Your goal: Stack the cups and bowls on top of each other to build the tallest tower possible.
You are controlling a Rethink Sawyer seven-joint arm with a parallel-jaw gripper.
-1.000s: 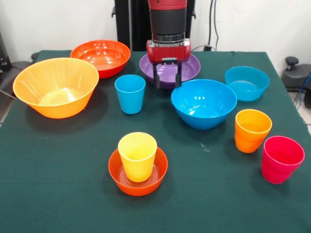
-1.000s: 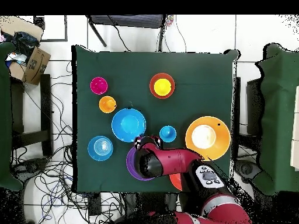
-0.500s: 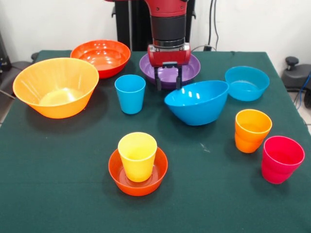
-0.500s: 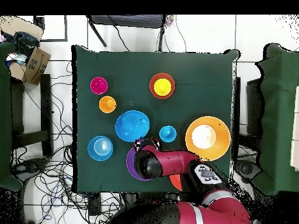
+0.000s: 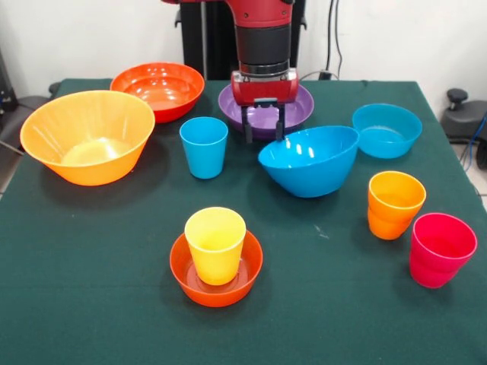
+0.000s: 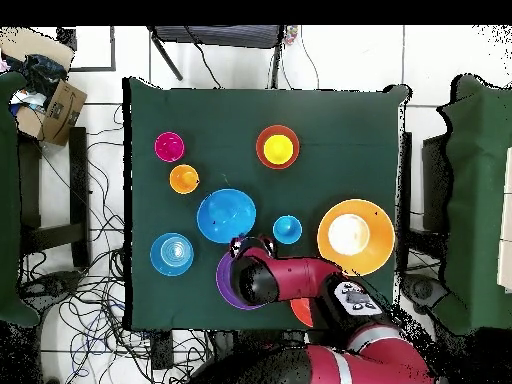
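My gripper [image 5: 262, 135] hangs open in front of the purple bowl [image 5: 301, 106]. One finger [image 5: 279, 128] touches the far rim of the large blue bowl [image 5: 308, 161], which is tipped with its left side down. The blue cup [image 5: 203, 146] stands just left of the gripper. A yellow cup [image 5: 215, 243] sits upright inside the small red-orange bowl [image 5: 217, 290] at the front. At the right stand the orange cup [image 5: 394, 204] and the pinkish red cup [image 5: 441, 249]. From overhead, the gripper [image 6: 240, 243] is at the blue bowl's [image 6: 226, 215] edge.
The large light orange bowl [image 5: 87, 137] and a medium red-orange bowl [image 5: 158, 90] stand at the left. A small teal-blue bowl [image 5: 386, 129] is at the right rear. The green table [image 5: 91, 304] ends close behind the bowls.
The large blue bowl went from sitting flat to tipped and slid slightly left. The gripper shifted a little; in the last half second almost nothing moved.
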